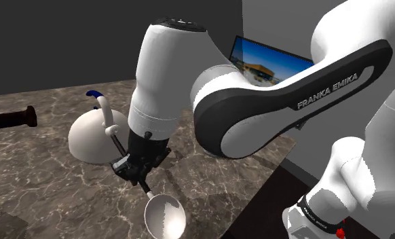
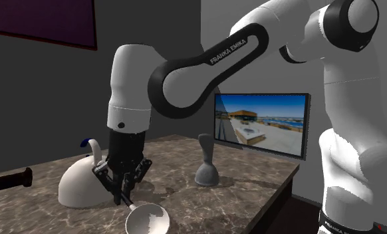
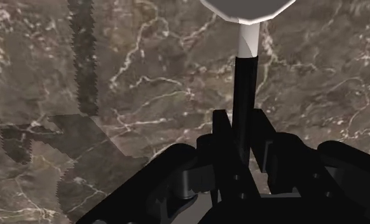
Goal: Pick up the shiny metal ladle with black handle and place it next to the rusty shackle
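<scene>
My black gripper (image 1: 139, 170) is shut on the thin black handle (image 3: 246, 95) of a ladle. The ladle's pale grey bowl (image 1: 165, 216) hangs below the fingers, tilted toward the counter's near edge. In the second exterior view the gripper (image 2: 123, 189) points down over the dark marble counter (image 2: 252, 179), with the bowl (image 2: 147, 218) just under it. In the wrist view the handle runs straight out between the two fingers (image 3: 222, 130) to the bowl (image 3: 247, 7). The ladle's shadow falls well aside on the marble, so the ladle looks clear of the surface.
A white dome-shaped kettle (image 1: 94, 137) with a blue-tipped handle stands right behind the gripper. A dark rod (image 1: 11, 119) juts in from the shoulder view's left. A grey pestle-like piece (image 2: 206, 170) and a monitor (image 2: 262, 123) stand farther along. The counter edge (image 1: 257, 197) is close.
</scene>
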Tool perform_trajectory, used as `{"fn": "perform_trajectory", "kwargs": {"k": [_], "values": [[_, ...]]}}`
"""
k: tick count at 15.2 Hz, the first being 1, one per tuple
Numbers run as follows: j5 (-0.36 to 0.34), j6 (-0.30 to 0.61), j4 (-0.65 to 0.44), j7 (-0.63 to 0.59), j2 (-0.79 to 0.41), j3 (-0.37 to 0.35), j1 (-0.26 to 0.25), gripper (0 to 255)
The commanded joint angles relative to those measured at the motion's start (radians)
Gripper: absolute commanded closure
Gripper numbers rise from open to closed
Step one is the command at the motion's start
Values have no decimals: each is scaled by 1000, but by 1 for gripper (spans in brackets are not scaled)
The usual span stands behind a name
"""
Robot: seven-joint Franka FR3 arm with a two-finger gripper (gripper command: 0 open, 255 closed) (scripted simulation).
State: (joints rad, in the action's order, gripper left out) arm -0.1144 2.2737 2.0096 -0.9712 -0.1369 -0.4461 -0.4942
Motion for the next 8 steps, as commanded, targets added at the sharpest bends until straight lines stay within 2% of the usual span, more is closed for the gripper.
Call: {"fn": "perform_trajectory", "kwargs": {"k": [1,8], "values": [[-9,25,14,-7,-13,2,-1,255],[-47,108,52,-34,-64,11,-9,255]]}}
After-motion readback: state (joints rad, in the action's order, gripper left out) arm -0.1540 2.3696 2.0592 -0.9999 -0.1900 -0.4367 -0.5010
